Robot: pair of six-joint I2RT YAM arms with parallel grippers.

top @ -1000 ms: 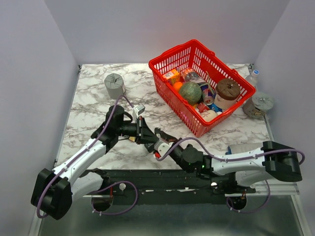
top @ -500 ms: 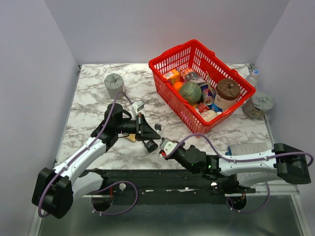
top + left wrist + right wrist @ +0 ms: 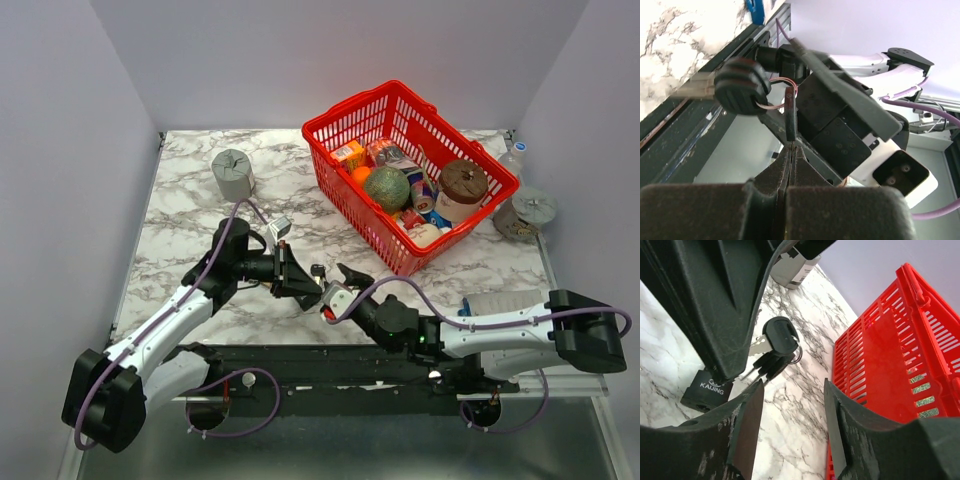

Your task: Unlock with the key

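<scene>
The key [image 3: 781, 336] has a black head and a short silver blade. That blade runs in between the fingers of my left gripper [image 3: 306, 277], which is shut on it. More black-headed keys [image 3: 772, 364] hang from its ring. In the left wrist view the key [image 3: 790, 117] stands edge-on just past the closed fingertips of the left gripper [image 3: 791, 149]. A black padlock [image 3: 707, 387] marked KAIJING hangs under the left fingers. My right gripper [image 3: 341, 281] is open just right of the key [image 3: 318, 270] and holds nothing. Between the parted fingers of the right gripper [image 3: 792, 432] marble and a strip of the red basket show.
A red basket [image 3: 340, 200] of groceries stands at the back right, and its wall [image 3: 890, 365] is close to my right gripper. A grey cylinder [image 3: 232, 173] sits at the back left. A lidded jar [image 3: 527, 213] and a bottle [image 3: 512, 156] stand right of the basket.
A second ago the two grippers met. The right one then pulled back, leaving the black padlock hanging, and has now opened and edged toward the key again. The left stays shut.
</scene>
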